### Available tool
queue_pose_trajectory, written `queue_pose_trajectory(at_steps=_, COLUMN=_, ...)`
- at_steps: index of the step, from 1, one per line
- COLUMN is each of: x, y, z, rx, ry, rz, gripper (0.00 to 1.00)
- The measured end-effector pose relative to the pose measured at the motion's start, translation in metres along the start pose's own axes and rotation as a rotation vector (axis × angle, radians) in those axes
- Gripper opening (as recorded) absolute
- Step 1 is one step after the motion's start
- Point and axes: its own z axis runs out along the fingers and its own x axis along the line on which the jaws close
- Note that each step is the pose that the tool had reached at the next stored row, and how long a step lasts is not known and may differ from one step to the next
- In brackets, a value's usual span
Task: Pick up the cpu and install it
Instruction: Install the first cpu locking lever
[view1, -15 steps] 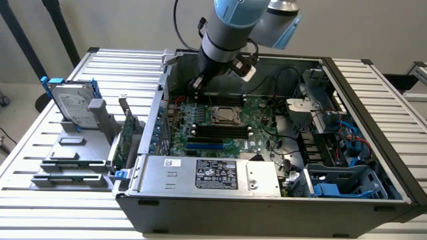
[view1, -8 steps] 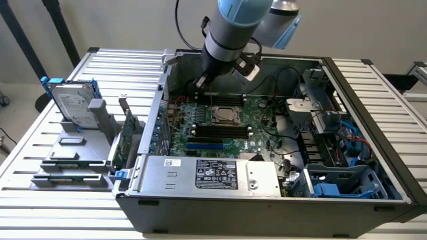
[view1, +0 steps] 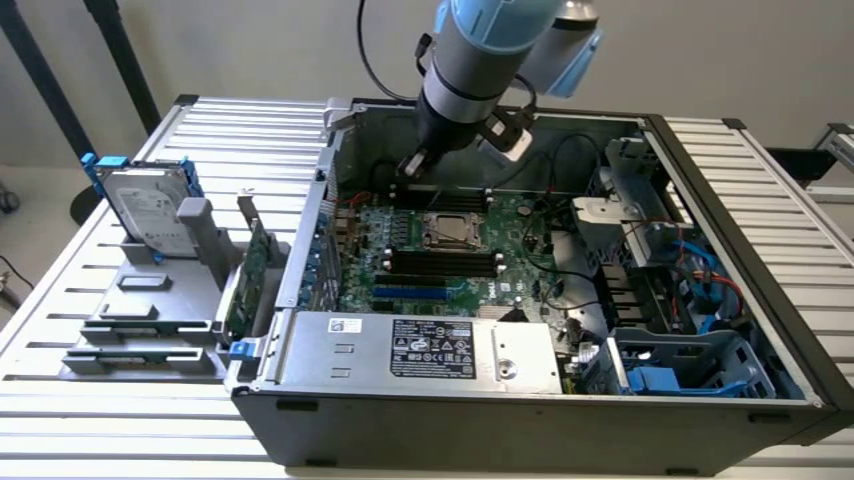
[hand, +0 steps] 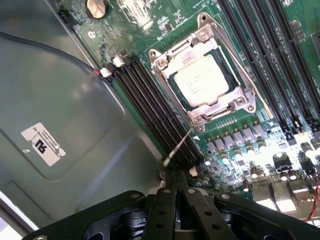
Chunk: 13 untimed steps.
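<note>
Already the cpu (hand: 202, 80) lies flat in its socket on the green motherboard (hand: 235, 122), ringed by a metal frame (hand: 160, 62), between 2 banks of black memory slots (hand: 150, 107). The gripper (hand: 175, 176) hangs low inside the open computer case (view1: 534, 410), near the socket. Its 2 fingers are pressed together with nothing between them, and their tips are just beside the end of a thin socket lever (hand: 179, 145).
</note>
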Motion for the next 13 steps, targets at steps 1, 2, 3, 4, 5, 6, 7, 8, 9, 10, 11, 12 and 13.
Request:
queue_pose_trajectory(at_steps=1, x=0.0009, y=0.0013, z=-0.0002, rx=-0.0017, ry=0.0011, rz=-0.001, gripper=0.11)
queue_pose_trajectory(at_steps=2, x=0.0011, y=0.0017, z=-0.0003, rx=-0.0035, ry=0.0024, rz=-0.001, gripper=0.11)
queue_pose_trajectory(at_steps=3, x=0.0011, y=0.0017, z=-0.0002, rx=-0.0044, ry=0.0031, rz=0.000, gripper=0.11)
queue_pose_trajectory(at_steps=4, x=0.0011, y=0.0018, z=-0.0001, rx=-0.0055, ry=0.0040, rz=0.000, gripper=0.11)
queue_pose_trajectory(at_steps=5, x=0.0009, y=0.0020, z=0.0002, rx=-0.0077, ry=0.0052, rz=-0.001, gripper=0.11)
queue_pose_trajectory(at_steps=6, x=0.0006, y=0.0022, z=0.0010, rx=-0.0116, ry=0.0075, rz=-0.003, gripper=0.11)
queue_pose_trajectory(at_steps=7, x=0.0002, y=0.0025, z=0.0018, rx=-0.0155, ry=0.0089, rz=-0.005, gripper=0.11)
queue_pose_trajectory(at_steps=8, x=-0.0002, y=0.0028, z=0.0028, rx=-0.0180, ry=0.0087, rz=-0.006, gripper=0.11)
queue_pose_trajectory(at_steps=9, x=-0.0006, y=0.0032, z=0.0039, rx=-0.0199, ry=0.0088, rz=-0.006, gripper=0.11)
queue_pose_trajectory(at_steps=10, x=-0.0011, y=0.0037, z=0.0049, rx=-0.0215, ry=0.0087, rz=-0.007, gripper=0.11)
queue_pose_trajectory(at_steps=11, x=-0.0016, y=0.0042, z=0.0059, rx=-0.0227, ry=0.0087, rz=-0.007, gripper=0.11)
queue_pose_trajectory(at_steps=12, x=-0.0021, y=0.0045, z=0.0069, rx=-0.0239, ry=0.0086, rz=-0.008, gripper=0.11)
queue_pose_trajectory(at_steps=13, x=-0.0025, y=0.0049, z=0.0078, rx=-0.0249, ry=0.0079, rz=-0.008, gripper=0.11)
